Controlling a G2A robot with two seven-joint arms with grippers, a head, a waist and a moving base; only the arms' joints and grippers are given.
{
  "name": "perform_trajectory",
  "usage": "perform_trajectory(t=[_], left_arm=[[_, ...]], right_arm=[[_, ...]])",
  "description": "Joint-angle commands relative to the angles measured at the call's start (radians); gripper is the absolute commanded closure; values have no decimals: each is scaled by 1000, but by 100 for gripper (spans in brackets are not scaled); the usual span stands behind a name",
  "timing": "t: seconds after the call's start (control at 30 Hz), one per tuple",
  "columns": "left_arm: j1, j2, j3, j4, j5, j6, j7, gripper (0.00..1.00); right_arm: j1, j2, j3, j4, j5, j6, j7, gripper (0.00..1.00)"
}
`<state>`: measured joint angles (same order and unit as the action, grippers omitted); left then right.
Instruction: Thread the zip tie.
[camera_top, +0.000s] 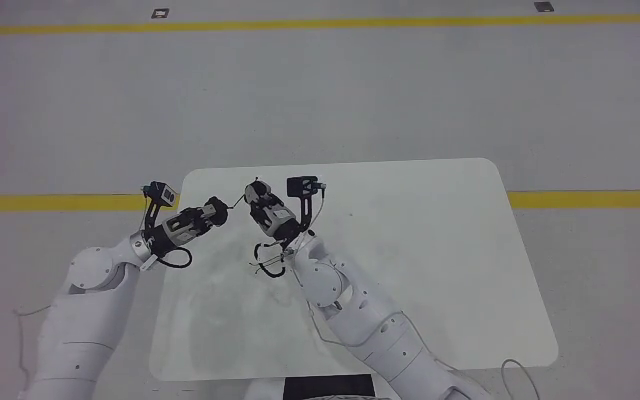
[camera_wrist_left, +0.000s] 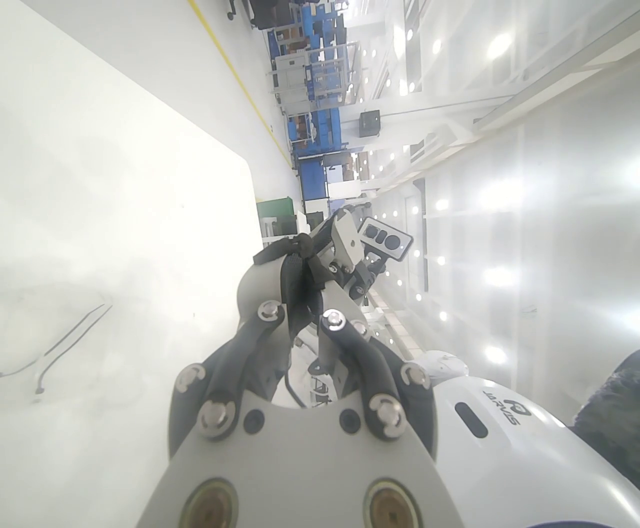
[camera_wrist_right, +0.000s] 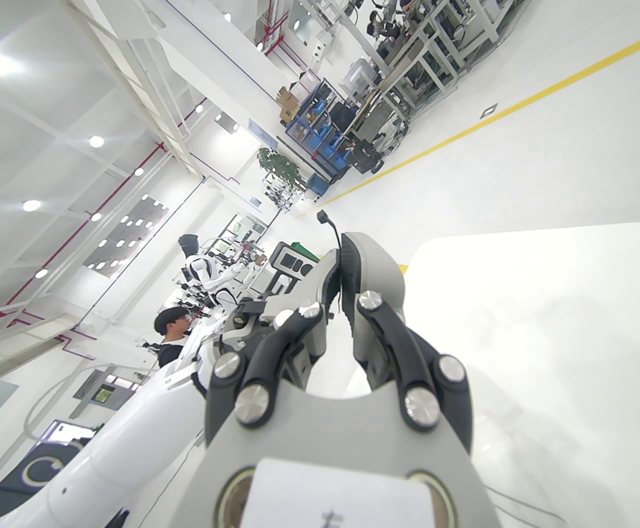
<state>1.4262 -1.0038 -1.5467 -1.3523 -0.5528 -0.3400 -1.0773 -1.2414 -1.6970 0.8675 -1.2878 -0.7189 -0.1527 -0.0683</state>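
Left of centre in the top view, the thin black plastic zip tie is pinched by the clenched right gripper and, apparently, the left gripper; slight misalignment could send its tail past the head.

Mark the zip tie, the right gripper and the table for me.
zip tie (camera_wrist_right: 322, 216), right wrist view, its head at the free end.
right gripper (camera_wrist_right: 341, 251), right wrist view, midway between its fingertips.
table (camera_top: 430, 260), top view, bare top.

Black zip tie clamped in right end effector, head end protruding; white table beside.
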Motion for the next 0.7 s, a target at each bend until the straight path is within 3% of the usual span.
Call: perform_trajectory(t=[0.0,0.43,0.67], left_arm=[[0,0,0,0,0,0,0,100],[0,0,0,0,0,0,0,100],[0,0,0,0,0,0,0,100]], right_arm=[[2,0,-2,2,0,2,0,100],[-15,5,3,-34,-18,-2,-9,100],[-4,3,-3,-18,-17,7,-12,100]])
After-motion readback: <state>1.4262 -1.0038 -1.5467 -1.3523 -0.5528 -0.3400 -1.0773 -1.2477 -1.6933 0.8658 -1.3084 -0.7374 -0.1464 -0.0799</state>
